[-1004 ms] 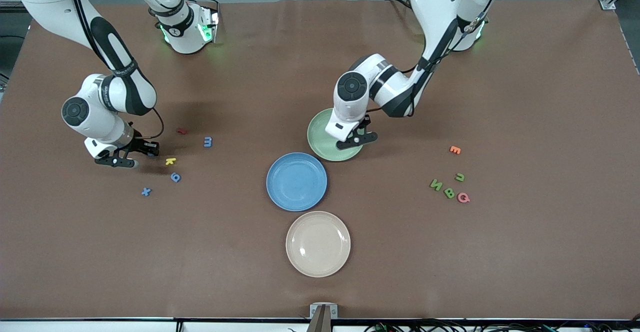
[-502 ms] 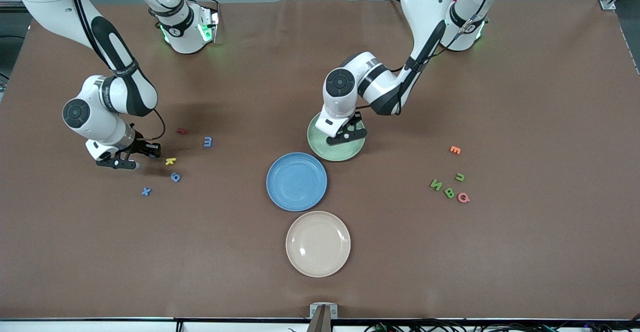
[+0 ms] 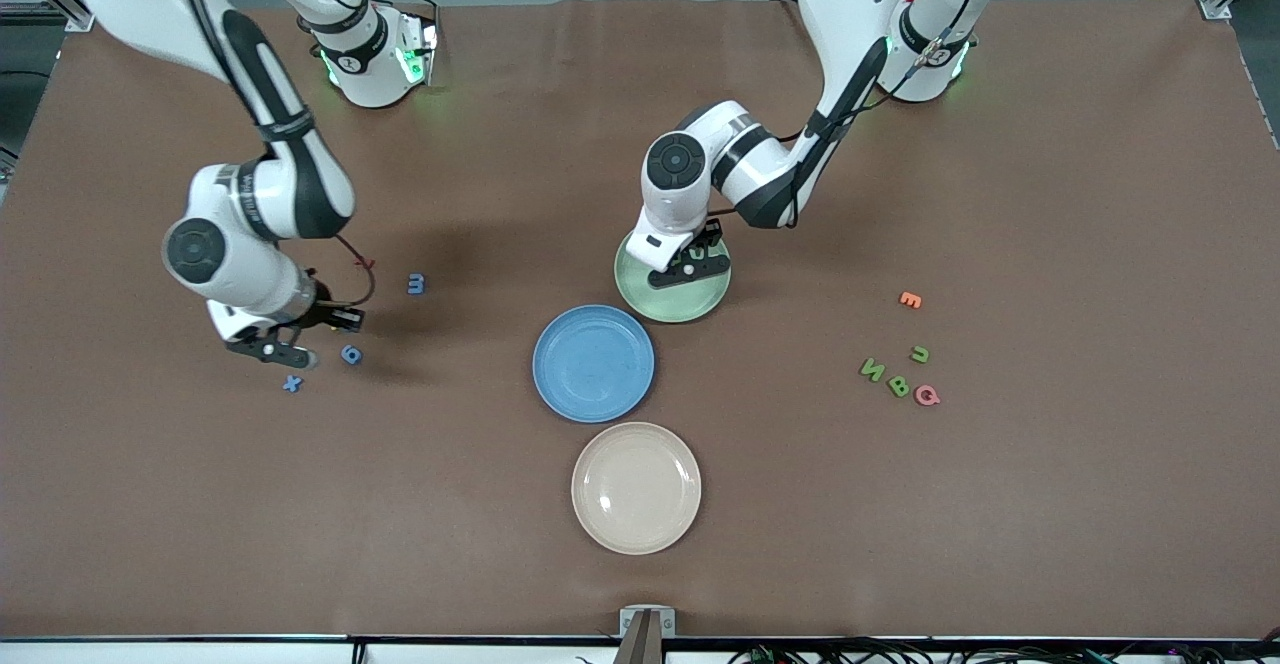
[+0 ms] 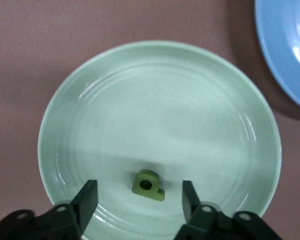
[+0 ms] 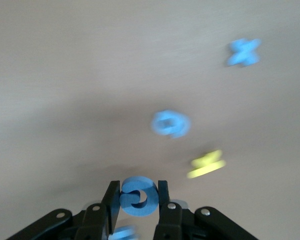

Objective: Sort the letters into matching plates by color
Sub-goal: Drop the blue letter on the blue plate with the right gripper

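Pale green round glossy plate (image 3: pixel 690 306) w/ one small green foam letter (image 4: pixel 148 185) lying flat in it. Medium blue round plate (image 3: pixel 593 363) just beside, nearer the front cam. Three green letters (image 3: pixel 897 372) lie toward left arm's end. Blue foam letters (image 3: pixel 350 354) toward right arm's end; one round blue letter (image 5: pixel 138 196) pinched in right gripper (image 5: pixel 138 202).

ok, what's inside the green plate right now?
One small green letter lies in the green plate, directly below the open left gripper. The front view's gripper covers part of the plate; the wrist view shows nothing else there.
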Controlling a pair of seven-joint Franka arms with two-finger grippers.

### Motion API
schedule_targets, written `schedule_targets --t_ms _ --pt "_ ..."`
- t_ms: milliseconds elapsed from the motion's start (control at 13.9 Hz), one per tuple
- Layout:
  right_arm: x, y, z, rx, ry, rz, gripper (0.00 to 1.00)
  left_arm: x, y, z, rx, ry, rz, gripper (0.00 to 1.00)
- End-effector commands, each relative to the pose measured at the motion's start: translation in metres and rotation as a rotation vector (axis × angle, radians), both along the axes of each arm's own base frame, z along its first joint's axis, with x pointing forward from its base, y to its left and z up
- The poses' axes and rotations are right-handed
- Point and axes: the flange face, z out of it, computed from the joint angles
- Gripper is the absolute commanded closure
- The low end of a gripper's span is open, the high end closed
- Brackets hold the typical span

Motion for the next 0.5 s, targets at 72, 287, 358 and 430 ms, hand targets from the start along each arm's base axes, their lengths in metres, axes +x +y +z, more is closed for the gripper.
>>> schedule_targets --t_ms 72,287,358,430 --pt "0.003 0.113 0.03 0.07 -0.025 -0.165 0.99 0.04 0.04 0.027 0.003 -0.014 0.003 0.08" --pt "0.01 0.195 0.023 0.077 -0.039 -0.281 0.99 0.077 0.086 0.031 0.01 -0.004 -0.031 0.08" --pt "0.012 0.218 0.019 0.08 -0.044 -0.312 0.99 0.087 0.1 0.029 0.01 -0.002 -0.042 0.08" --pt "0.015 0.243 0.014 0.085 -0.052 -0.338 0.99 0.097 0.114 0.026 0.008 0.002 -0.048 0.08"
